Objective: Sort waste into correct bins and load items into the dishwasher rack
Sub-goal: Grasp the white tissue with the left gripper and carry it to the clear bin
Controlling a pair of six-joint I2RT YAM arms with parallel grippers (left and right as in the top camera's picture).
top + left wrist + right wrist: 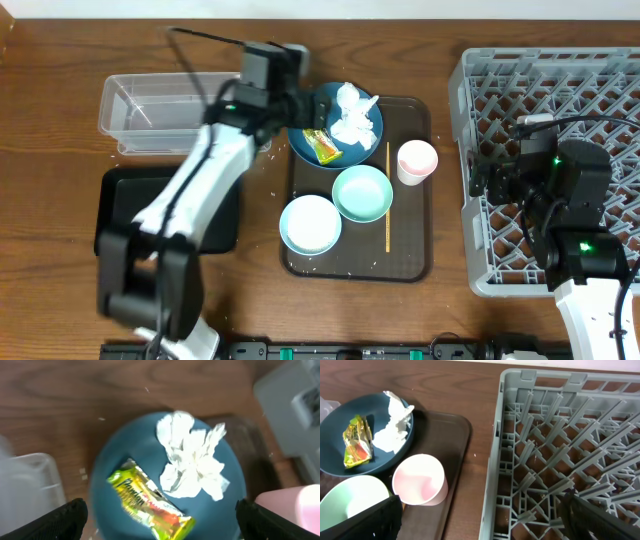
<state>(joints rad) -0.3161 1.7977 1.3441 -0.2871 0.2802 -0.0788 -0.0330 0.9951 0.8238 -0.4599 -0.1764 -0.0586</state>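
Overhead, the left arm [200, 170] hides an edge of the dark blue round plate [358, 150]. The left tool [161, 509] gapes wide above crumpled white tissue [192, 460] and blurred yellow-green wrapper [150, 502]; right tool [480, 505] wide, fingertips in view.

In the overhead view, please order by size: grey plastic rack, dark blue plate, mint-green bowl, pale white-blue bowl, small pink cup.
1. Grey plastic rack
2. Dark blue plate
3. Mint-green bowl and pale white-blue bowl: they look alike, so I do not rank them
4. Small pink cup

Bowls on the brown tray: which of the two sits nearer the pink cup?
The mint-green bowl, next to the cup; the pale white-blue bowl lies beyond it, farther from the cup.
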